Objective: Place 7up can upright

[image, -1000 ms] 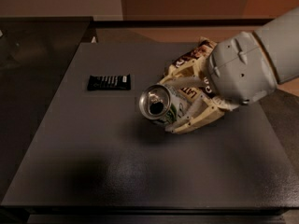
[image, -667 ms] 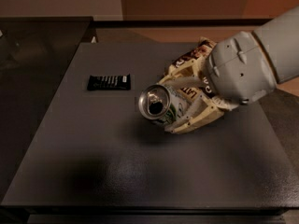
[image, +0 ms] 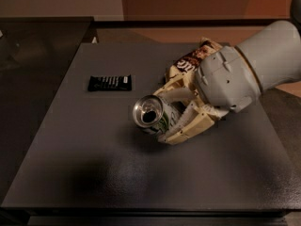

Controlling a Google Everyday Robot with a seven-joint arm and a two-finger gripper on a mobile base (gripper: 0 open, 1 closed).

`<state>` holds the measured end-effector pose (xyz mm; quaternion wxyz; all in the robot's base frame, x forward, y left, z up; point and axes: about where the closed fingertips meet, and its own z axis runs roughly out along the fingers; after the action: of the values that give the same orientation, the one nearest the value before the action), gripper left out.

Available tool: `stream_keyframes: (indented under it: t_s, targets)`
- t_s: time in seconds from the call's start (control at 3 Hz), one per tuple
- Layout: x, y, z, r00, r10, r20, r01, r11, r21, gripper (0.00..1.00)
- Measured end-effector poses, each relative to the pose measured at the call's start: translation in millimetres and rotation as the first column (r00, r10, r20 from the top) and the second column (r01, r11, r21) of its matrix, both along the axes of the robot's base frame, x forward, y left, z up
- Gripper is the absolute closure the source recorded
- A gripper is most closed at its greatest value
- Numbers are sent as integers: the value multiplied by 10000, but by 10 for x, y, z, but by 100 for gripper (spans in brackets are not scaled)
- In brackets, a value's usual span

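Observation:
The 7up can point(image: 151, 115) is held tilted at the middle of the grey table point(image: 84, 173). Its silver top and dark opening face toward the front left. My gripper point(image: 163, 114) reaches in from the right, with a cream finger point(image: 181, 131) on each side of the can's body, shut on it. I cannot tell whether the can rests on the table or hangs just above it. The cream fingers hide the rear of the can.
A flat black wrapped bar point(image: 109, 83) lies left of the can, toward the back. A brown-and-cream snack bag point(image: 194, 58) sits behind the gripper, partly covered by it. A darker surface point(image: 33, 46) adjoins the table at the back left.
The gripper and the can have shifted slightly left and toward the front. The can's top now points a bit more to the front.

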<state>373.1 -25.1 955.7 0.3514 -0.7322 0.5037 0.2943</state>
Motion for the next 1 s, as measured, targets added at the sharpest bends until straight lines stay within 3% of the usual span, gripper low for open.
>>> stream_keyframes:
  t_s: [0.33, 0.67, 1.0]
  targets:
    - [-38, 54, -116, 9975, 22, -707, 10, 9990, 454, 100]
    - [-65, 74, -204, 9917, -391, -1222, 523, 9929, 1069, 100]
    - [-80, 82, -282, 9808, -766, -1796, 1132, 9725, 2037, 100]
